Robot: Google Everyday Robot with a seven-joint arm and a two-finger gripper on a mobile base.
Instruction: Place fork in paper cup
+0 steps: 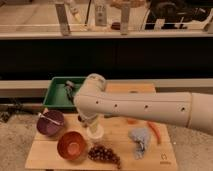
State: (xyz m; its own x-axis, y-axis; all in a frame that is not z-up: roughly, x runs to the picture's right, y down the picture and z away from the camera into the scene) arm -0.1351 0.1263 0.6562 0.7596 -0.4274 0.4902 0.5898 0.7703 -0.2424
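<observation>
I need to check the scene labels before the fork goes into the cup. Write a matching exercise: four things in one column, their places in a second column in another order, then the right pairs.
Things
1. fork
2. grapes
3. grey cloth
4. gripper

Places
A. on the right part of the board
B. low down, close beside the paper cup
C. resting on the purple bowl
D. at the front of the board, just right of the orange bowl

Pairs: 1-C, 2-D, 3-A, 4-B
</observation>
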